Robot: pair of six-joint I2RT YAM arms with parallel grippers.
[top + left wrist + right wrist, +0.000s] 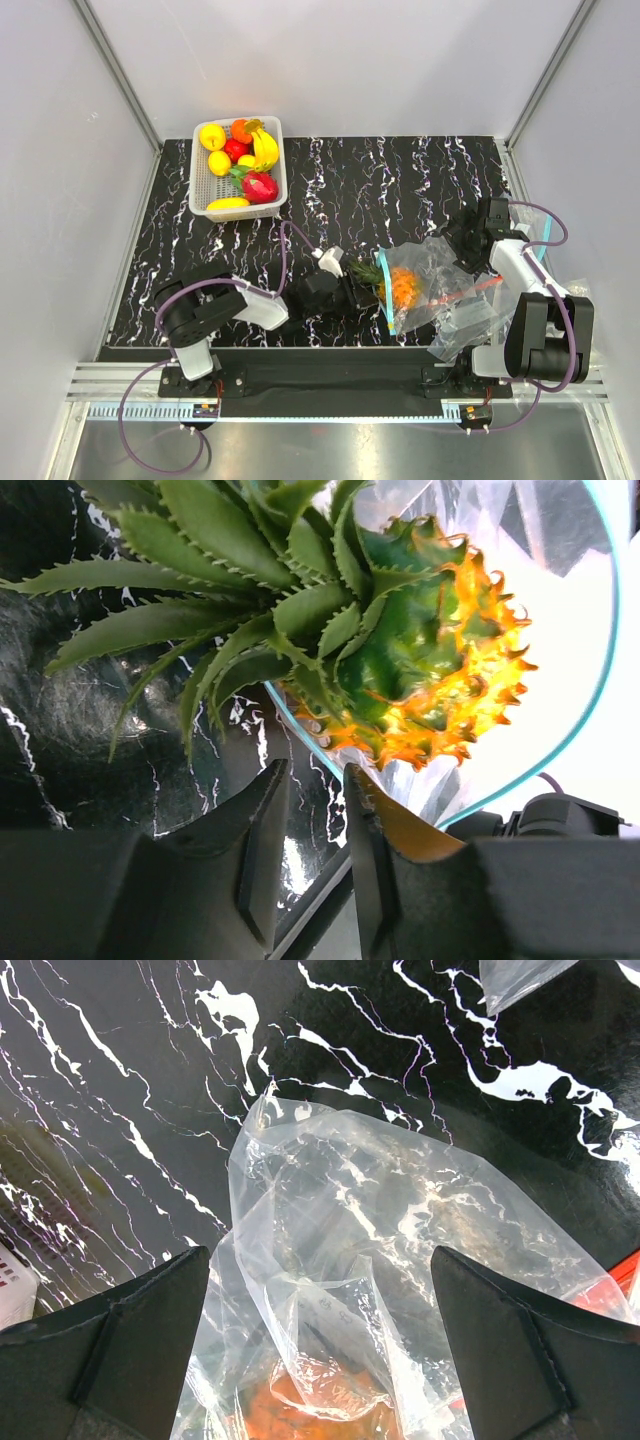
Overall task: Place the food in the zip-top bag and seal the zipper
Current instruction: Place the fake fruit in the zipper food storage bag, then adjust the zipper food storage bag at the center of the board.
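Observation:
The pineapple point(400, 284) lies on its side with its orange body inside the clear zip-top bag point(435, 262) and its green crown point(366, 270) sticking out of the mouth. The teal zipper point(386, 305) curves open around it. In the left wrist view the pineapple point(440, 670) sits inside the teal strip point(590, 700). My left gripper point(345, 283) is just left of the crown; its jaws point(315, 775) stand narrowly apart and empty. My right gripper point(462, 245) is open wide over the bag's far closed end point(340, 1260), with one finger on each side of the plastic.
A white basket point(205, 195) at the back left holds several more toy fruits. A second clear bag with a red-orange strip point(480, 286) lies partly under the first, by the right arm. The table's near edge runs just in front of the left gripper.

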